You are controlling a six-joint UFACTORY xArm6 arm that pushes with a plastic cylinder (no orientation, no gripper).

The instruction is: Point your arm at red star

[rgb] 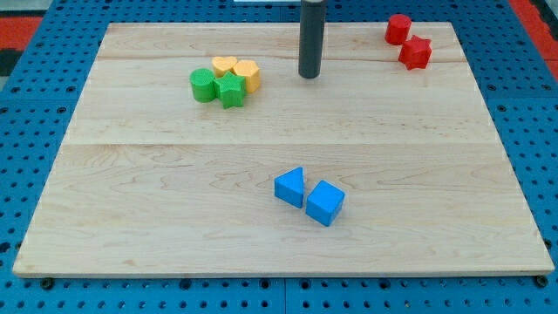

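The red star [416,53] lies near the board's top right, just below and right of a red cylinder [398,29]. My tip [309,76] rests on the board near the top centre, well to the left of the red star and slightly lower in the view. It touches no block. The rod rises straight up out of the view's top.
A cluster at the upper left holds a green cylinder [203,85], a green star [231,90], a yellow heart [224,65] and a yellow hexagon [247,74]. A blue triangle [290,187] and a blue cube [325,202] sit below centre. The wooden board [131,218] lies on a blue pegboard.
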